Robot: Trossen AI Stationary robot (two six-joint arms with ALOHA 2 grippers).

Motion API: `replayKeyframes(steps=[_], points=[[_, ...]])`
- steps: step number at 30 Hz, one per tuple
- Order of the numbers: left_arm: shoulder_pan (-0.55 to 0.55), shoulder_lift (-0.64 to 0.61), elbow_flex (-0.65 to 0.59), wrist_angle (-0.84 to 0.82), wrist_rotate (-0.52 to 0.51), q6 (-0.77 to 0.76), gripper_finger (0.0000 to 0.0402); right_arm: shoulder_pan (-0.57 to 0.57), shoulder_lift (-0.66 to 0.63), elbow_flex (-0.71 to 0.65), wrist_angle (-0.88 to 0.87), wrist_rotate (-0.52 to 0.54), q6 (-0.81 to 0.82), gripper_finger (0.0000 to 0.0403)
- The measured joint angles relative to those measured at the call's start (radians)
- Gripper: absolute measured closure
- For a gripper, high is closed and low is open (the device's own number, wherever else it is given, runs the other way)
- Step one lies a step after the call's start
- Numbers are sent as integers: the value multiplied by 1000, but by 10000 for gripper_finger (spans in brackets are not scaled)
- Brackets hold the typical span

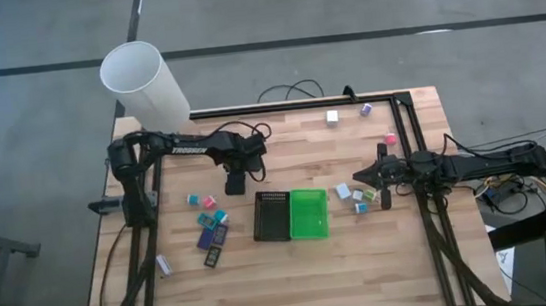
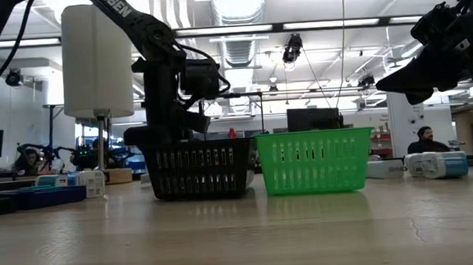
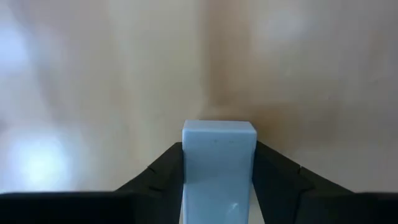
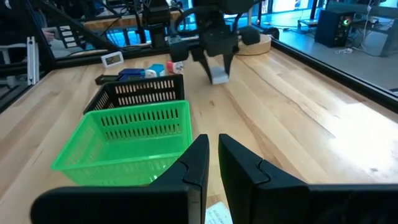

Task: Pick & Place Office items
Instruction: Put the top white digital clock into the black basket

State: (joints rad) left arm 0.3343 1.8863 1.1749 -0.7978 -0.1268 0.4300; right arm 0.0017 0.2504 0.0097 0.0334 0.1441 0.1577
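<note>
My left gripper (image 1: 237, 186) points down at the table just left of the far end of the black tray (image 1: 271, 215) and is shut on a small pale blue block (image 3: 219, 163). The right wrist view shows this block (image 4: 219, 76) under the left fingers, low over the wood. Other small office items lie left of the trays (image 1: 206, 212), some dark-blue flat ones (image 1: 208, 242) among them, and more lie right of the green tray (image 1: 358, 197). My right gripper (image 1: 385, 194) stays shut, above the table beside that right group. My left gripper pinches the pale blue block between its two fingers, one finger (image 3: 158, 171) on each of two opposite sides (image 3: 186, 155). The fingers come from above, pointing down. I cannot tell whether the block's underside still rests on the table.
The green tray (image 1: 309, 214) stands against the black tray's right side. A tall white cylinder (image 1: 144, 83) stands at the far left corner. Three more small blocks (image 1: 332, 116) lie near the far edge. Bare wood runs along the near edge.
</note>
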Motion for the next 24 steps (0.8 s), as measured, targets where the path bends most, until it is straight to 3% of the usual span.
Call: replayKeyframes(steps=[4,15,24], points=[[-11,-37,54,-62,-91,17,252,0,0,0,0,18,0,367],[-68,-236,132,-55,-50,-46,252,0,0,0,2,17,0,367],[-207,-393,130,17,-11,-141,252,0,0,0,2,17,0,367]])
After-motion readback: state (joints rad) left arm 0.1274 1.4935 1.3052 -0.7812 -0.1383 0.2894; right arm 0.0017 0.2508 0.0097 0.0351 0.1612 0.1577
